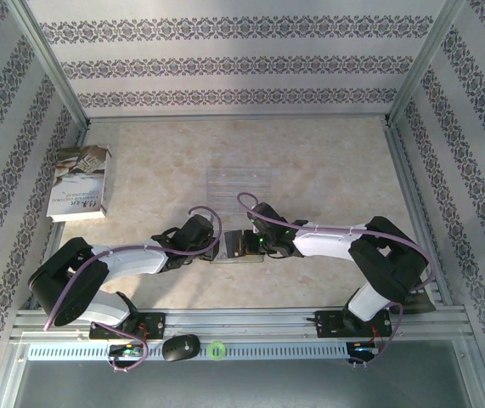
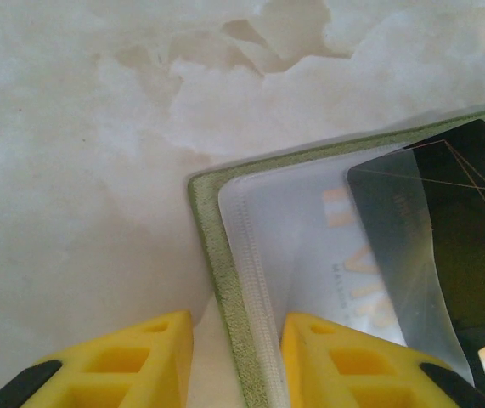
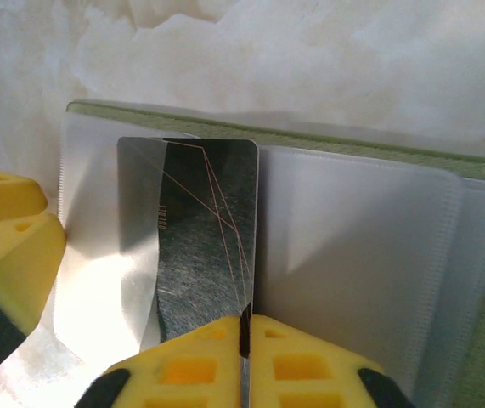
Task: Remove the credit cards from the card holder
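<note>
The card holder [image 1: 240,248] lies open on the table between the two arms, with a yellow-green edge [image 2: 217,255] and clear pockets inside [image 3: 352,255]. My right gripper [image 3: 244,336] is shut on the near edge of the black credit card [image 3: 204,221], which is partly under a clear pocket flap. In the left wrist view the black card [image 2: 463,238] overlaps a silvery-white card [image 2: 352,272] with faint print. My left gripper [image 2: 238,340] is open and straddles the holder's edge, one finger over the inside, the other over the table. Its finger [image 3: 4,246] shows at the holder's left side.
A white-grey book [image 1: 81,183] lies at the far left of the table. A clear plastic sheet [image 1: 240,183] lies flat just beyond the holder. Metal frame rails [image 1: 225,321] run along the near edge and the sides.
</note>
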Controlling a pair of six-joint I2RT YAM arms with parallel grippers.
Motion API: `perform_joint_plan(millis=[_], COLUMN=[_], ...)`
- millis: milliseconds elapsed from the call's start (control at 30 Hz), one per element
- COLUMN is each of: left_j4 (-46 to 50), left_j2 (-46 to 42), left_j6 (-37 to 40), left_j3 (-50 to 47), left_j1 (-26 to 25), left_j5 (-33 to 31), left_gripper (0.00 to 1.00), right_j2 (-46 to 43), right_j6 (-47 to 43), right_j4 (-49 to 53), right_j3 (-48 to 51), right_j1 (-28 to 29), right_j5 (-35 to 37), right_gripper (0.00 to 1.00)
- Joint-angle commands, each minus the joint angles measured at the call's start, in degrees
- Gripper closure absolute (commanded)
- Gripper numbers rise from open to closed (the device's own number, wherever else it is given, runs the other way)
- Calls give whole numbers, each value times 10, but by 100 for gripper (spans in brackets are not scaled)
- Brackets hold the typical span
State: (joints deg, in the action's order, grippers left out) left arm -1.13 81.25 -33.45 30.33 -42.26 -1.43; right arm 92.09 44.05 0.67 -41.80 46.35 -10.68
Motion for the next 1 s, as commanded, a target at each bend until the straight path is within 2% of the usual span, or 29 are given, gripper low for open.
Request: perform_joint_plan(millis=[0, 100, 433, 600, 733, 967], left_j4=[18, 28, 99, 63, 52, 54], left_j2=[0, -14, -106, -58, -17, 25], left_j6=[-4, -3, 23, 18, 27, 36], left_j3=[-15, -11, 28, 48, 74, 83], left_j1=[1, 1, 0, -14, -30, -30], left_j5=[22, 22, 19, 52, 50, 24], left_gripper=[64, 63, 60, 60, 61, 64], right_j2=[-8, -15, -32, -52, -49, -22], right_j6=[-24, -36, -51, -64, -78, -83], right_j4=[7, -4, 13, 13, 17, 14], right_j3=[10, 4, -9, -6, -13, -17], right_j1=[-2, -4, -7, -25, -36, -48], right_j5=[10, -3, -4, -18, -52, -87], right_gripper=[77, 73, 70, 70, 70, 70])
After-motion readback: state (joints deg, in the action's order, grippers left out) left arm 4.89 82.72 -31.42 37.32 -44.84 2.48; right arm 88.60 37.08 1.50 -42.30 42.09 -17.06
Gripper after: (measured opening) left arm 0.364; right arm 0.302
